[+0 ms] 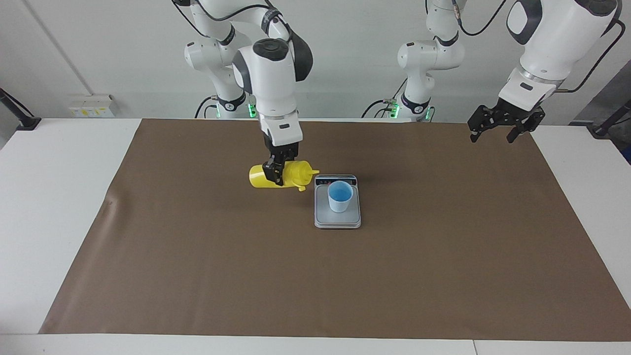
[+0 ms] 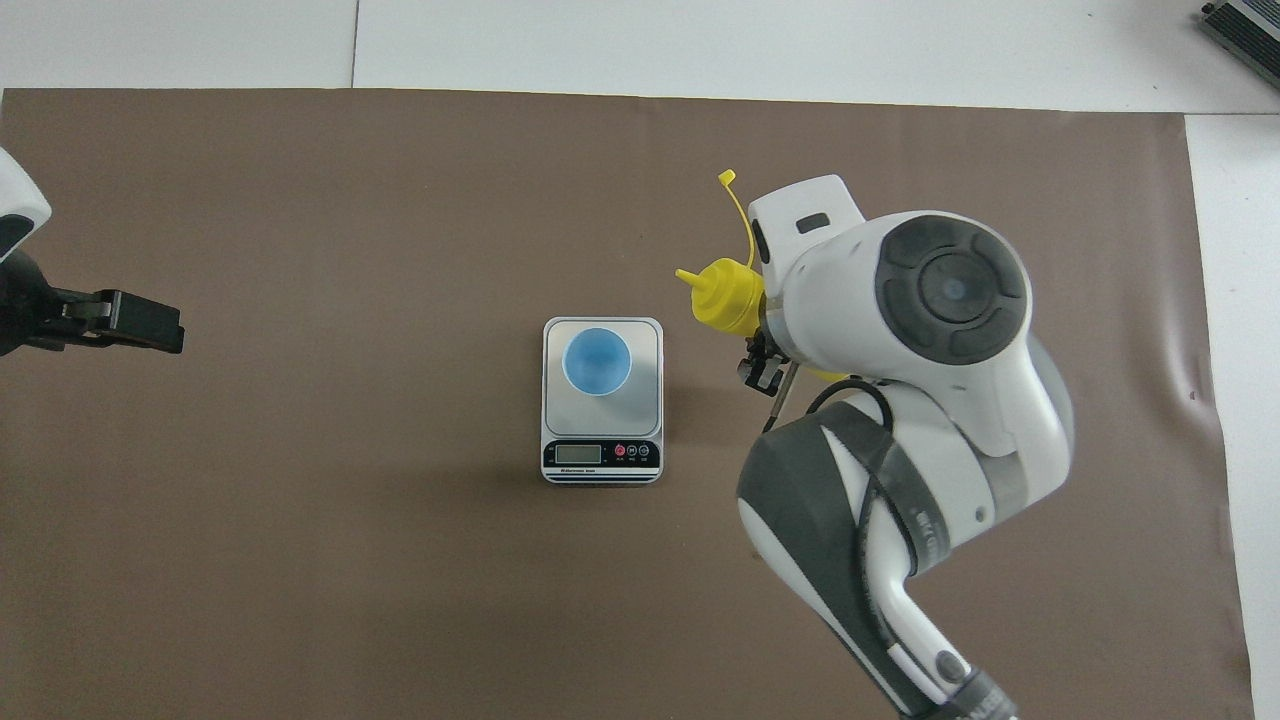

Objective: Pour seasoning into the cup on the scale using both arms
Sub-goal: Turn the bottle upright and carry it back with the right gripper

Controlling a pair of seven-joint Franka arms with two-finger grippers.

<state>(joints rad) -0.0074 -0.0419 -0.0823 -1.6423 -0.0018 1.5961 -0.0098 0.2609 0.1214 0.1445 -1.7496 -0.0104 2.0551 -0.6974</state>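
Observation:
My right gripper point(image 1: 277, 172) is shut on the yellow seasoning bottle point(image 1: 288, 176) and holds it on its side, high over the mat beside the scale, toward the right arm's end. Its nozzle point(image 2: 688, 276) points toward the scale and is clear of the cup. The cap strap point(image 2: 738, 205) sticks out loose. The light-blue cup point(image 1: 340, 195) stands upright on the silver-grey scale point(image 1: 337, 223). In the overhead view the cup point(image 2: 596, 361) sits on the scale's plate point(image 2: 650, 340), with the display on the edge nearer the robots. My left gripper point(image 1: 495, 130) waits, open and empty, raised over the mat's corner at the left arm's end.
A brown mat point(image 1: 315, 276) covers most of the white table point(image 1: 64, 207). The right arm's large wrist point(image 2: 900, 320) hides most of the bottle's body in the overhead view. A grey device point(image 2: 1245, 25) shows at the table's farthest corner.

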